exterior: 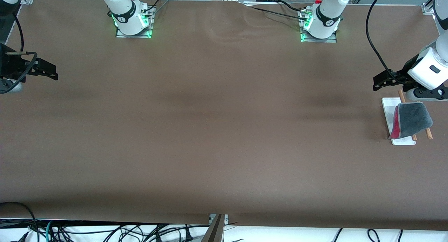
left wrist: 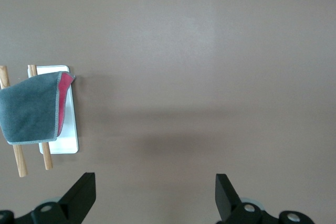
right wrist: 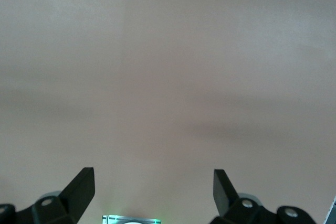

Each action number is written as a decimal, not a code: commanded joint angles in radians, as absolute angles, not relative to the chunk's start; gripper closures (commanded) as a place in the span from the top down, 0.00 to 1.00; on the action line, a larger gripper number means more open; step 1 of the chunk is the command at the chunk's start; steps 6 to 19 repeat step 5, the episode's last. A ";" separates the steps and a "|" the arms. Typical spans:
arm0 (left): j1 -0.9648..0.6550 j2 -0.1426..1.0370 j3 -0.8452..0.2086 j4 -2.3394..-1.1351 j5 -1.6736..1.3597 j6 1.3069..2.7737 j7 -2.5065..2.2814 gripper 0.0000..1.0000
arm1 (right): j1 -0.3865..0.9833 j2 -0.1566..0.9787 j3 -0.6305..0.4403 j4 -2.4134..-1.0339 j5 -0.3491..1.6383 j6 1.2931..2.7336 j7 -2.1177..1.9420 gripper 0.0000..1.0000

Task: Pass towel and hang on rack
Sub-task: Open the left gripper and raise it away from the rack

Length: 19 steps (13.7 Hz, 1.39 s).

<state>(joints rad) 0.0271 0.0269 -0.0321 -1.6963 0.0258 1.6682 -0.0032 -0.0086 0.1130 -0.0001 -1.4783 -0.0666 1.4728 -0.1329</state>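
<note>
brown matting covers the long table [exterior: 210, 130], and we see it bare across its whole middle. at the left arm's end the small soft dark grey towel with a red-pink edge [exterior: 412, 119] hangs over the two thin light-brown wooden rods of the white-based rack [exterior: 389, 109], hiding their middle. our left gripper [exterior: 379, 82] hovers over the table beside the rack, jaws wide and holding nothing. our right gripper [exterior: 51, 71] waits over the table's right-arm end, jaws spread, its arm cut off by the frame.

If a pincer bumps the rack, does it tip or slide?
Probably slides before tipping: the rack stands on a flat white base. It looks light, two thin wooden rods, so a small push may shift it. The draped towel is floppy and could slip off.
</note>
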 commanded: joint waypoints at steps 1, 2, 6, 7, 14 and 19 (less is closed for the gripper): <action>0.025 -0.018 -0.046 -1.752 0.031 1.689 -0.026 1.00 | -0.011 0.106 -0.003 -1.485 -0.046 1.479 -0.147 1.00; 0.025 -0.018 -0.046 -1.752 0.029 1.689 -0.028 1.00 | -0.011 0.106 -0.002 -1.485 -0.046 1.480 -0.147 1.00; 0.023 -0.020 -0.046 -1.752 0.029 1.689 -0.026 1.00 | -0.011 0.106 -0.005 -1.486 -0.046 1.480 -0.149 1.00; 0.023 -0.020 -0.046 -1.752 0.029 1.689 -0.026 1.00 | -0.011 0.106 -0.005 -1.486 -0.046 1.480 -0.149 1.00; 0.023 -0.020 -0.046 -1.752 0.029 1.689 -0.026 1.00 | -0.011 0.106 -0.005 -1.486 -0.046 1.480 -0.149 1.00; 0.023 -0.020 -0.046 -1.752 0.029 1.689 -0.026 1.00 | -0.011 0.106 -0.005 -1.486 -0.046 1.480 -0.149 1.00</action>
